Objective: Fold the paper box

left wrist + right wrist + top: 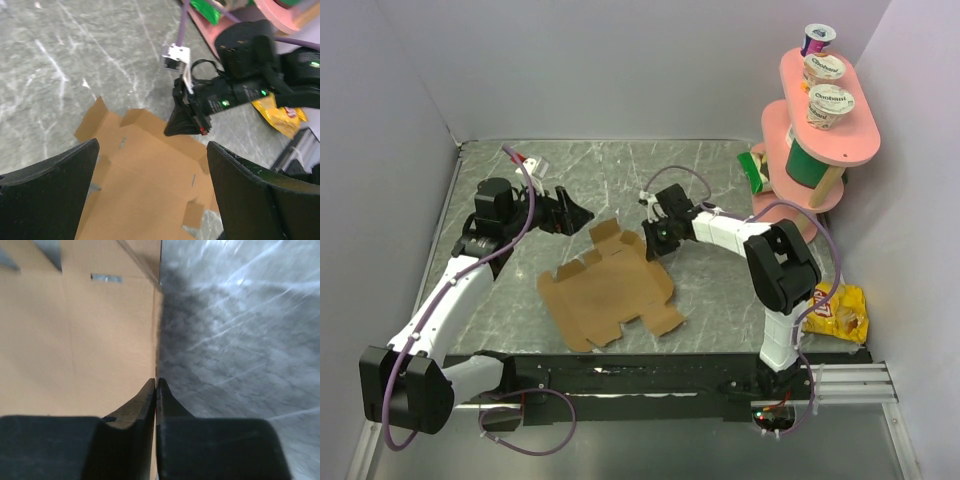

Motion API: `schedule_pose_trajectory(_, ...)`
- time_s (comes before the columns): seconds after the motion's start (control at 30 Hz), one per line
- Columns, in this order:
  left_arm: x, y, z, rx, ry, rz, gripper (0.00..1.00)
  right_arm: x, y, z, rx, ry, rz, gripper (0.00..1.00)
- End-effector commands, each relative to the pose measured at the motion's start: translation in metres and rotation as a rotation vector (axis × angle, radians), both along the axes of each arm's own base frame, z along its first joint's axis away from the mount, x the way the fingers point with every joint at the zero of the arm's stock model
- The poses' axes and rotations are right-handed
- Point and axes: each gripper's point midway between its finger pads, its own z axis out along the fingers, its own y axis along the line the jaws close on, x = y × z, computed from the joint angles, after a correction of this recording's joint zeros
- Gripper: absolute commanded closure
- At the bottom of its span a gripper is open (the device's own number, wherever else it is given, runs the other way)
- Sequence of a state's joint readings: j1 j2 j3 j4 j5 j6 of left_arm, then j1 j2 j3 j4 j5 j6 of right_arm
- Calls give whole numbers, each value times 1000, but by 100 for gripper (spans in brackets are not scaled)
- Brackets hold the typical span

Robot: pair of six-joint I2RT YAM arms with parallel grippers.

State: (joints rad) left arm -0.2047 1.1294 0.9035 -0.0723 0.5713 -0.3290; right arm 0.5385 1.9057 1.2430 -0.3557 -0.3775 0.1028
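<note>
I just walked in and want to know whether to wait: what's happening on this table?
Two robot arms are working on a paper box, which lies as a flat, unfolded brown cardboard sheet on the table. The right gripper is shut at the sheet's far right edge and appears to pinch it. The left gripper hangs wide open near the sheet's far left side, holding nothing. The box is not yet formed.

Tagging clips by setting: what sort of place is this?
Likely a robot lab cell: plain grey walls box in a marbled table, two arms are bolted to its near edge, and a pink stand holds yogurt cups like staged props.
</note>
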Motion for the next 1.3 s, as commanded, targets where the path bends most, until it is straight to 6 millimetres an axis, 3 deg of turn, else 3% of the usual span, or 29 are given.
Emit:
schedule_pose_trajectory(0.0, 8, 10, 18, -4, -36, 96, 4, 34, -22, 31, -240, -236, -42, 100)
schedule_pose_trajectory(0.03, 10, 14, 18, 0, -34, 123, 4, 38, -20, 41, -275, -290, -13, 100)
schedule_pose_trajectory(0.1, 9, 15, 17, -15, -12, 147, 4, 52, -35, 53, -389, -384, -57, 100)
schedule_pose_trajectory(0.33, -6, 19, 18, -166, 12, 224, 4, 77, -40, 88, -643, -676, -87, 100)
schedule_pose_trajectory(0.47, -17, 23, -10, -245, 71, 276, 4, 82, -32, 118, -700, -811, -86, 100)
schedule_pose_trajectory(0.5, -21, 23, -30, -246, 114, 285, 4, 84, -28, 125, -700, -844, -97, 100)
schedule_pose_trajectory(0.53, -23, 23, -35, -257, 123, 290, 4, 86, -28, 127, -713, -856, -79, 100)
schedule_pose_trajectory(0.67, -36, 20, -78, -253, 221, 322, 3, 87, -19, 99, -733, -825, -29, 100)
schedule_pose_trajectory(0.8, -40, 30, -98, -222, 248, 386, 2, 86, -16, 80, -756, -820, -29, 100)
schedule_pose_trajectory(0.93, -45, 35, -120, -190, 302, 431, 1, 82, -11, 89, -788, -868, -43, 100)
schedule_pose_trajectory(1.07, -53, 44, -157, -113, 403, 501, 3, 84, -3, 100, -777, -892, -38, 100)
schedule_pose_trajectory(1.17, -60, 47, -181, -108, 459, 522, 5, 86, 2, 92, -776, -889, -20, 100)
schedule_pose_trajectory(1.27, -59, 44, -186, -121, 467, 519, 6, 87, 6, 79, -801, -894, 13, 100)
